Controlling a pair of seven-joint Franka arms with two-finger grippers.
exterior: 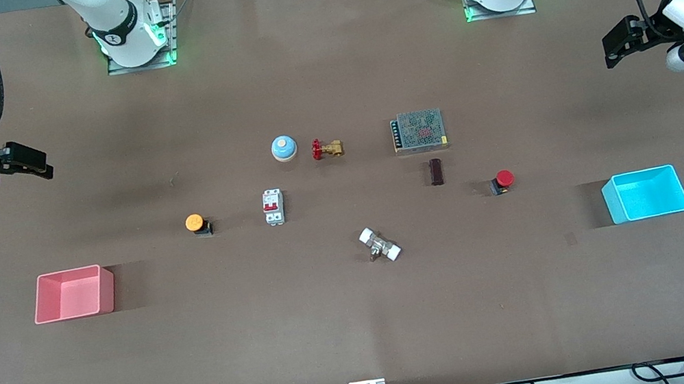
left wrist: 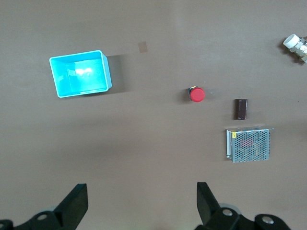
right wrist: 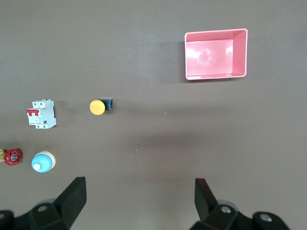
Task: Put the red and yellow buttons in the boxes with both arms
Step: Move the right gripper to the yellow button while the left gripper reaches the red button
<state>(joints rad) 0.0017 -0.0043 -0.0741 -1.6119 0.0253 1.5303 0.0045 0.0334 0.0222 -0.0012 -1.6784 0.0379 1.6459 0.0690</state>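
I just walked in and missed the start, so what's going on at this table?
Nothing is held yet. Both arms wait at the table's ends, the left claw and right claw open. The red button sits beside the cyan box, the yellow button beside the pink box; both boxes look empty.

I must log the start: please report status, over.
Left pincer and right pincer open, raised at table ends. Red button, yellow button on table, outside cyan box and pink box. Nothing blocking.
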